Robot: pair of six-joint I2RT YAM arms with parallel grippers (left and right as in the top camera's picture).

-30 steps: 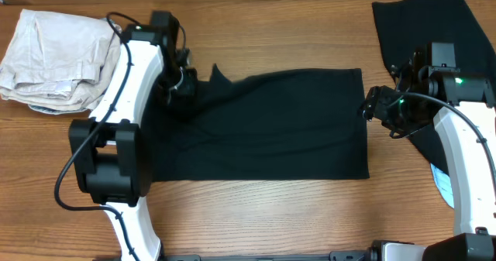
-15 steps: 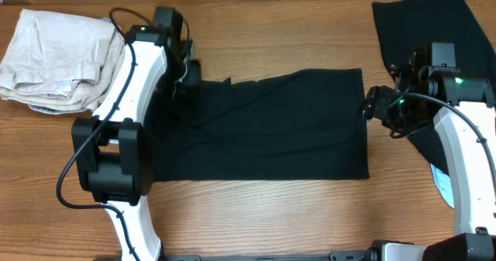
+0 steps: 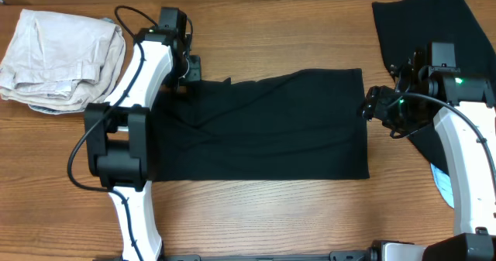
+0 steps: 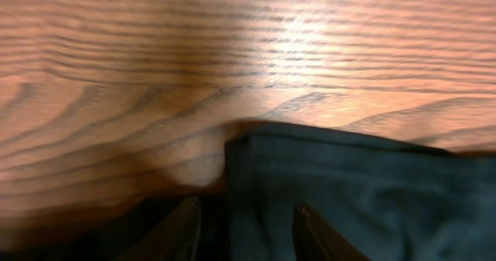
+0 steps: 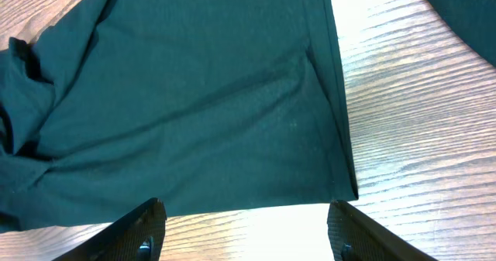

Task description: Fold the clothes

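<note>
1. Your left pincer (image 4: pixel 244 207) stands open. Its two fingers are apart and low over the surface (image 3: pixel 271 214), gripping nothing, and the cloth beneath them lies flat.
2. Between those fingers sits the far left corner of the black T-shirt (image 3: pixel 263 125). In the left wrist view the corner's edge falls inside the gap, with bare wood just beyond it.
3. Your right pincer (image 5: pixel 244 204) is also open, wide, and holds nothing. It hangs just beside the shirt's right short edge, apart from the cloth, with that edge and its corner showing ahead of the fingers.
4. The shirt lies flat as a long rectangle in the middle of the surface. Its long axis runs from one arm to the other, so each pincer stands at one short end. There are light wrinkles toward the left end.
5. This is the relation to watch. The left pincer is right over its corner, while the right one would have to move inward to reach the cloth. For a fold across the long axis, I judge the left arm better placed to pick up first.
6. Further out, a second black garment (image 3: pixel 422 21) lies at the far right, and a pale bundle (image 3: pixel 58 56) sits at the far left. Both are well apart from the shirt.
</note>
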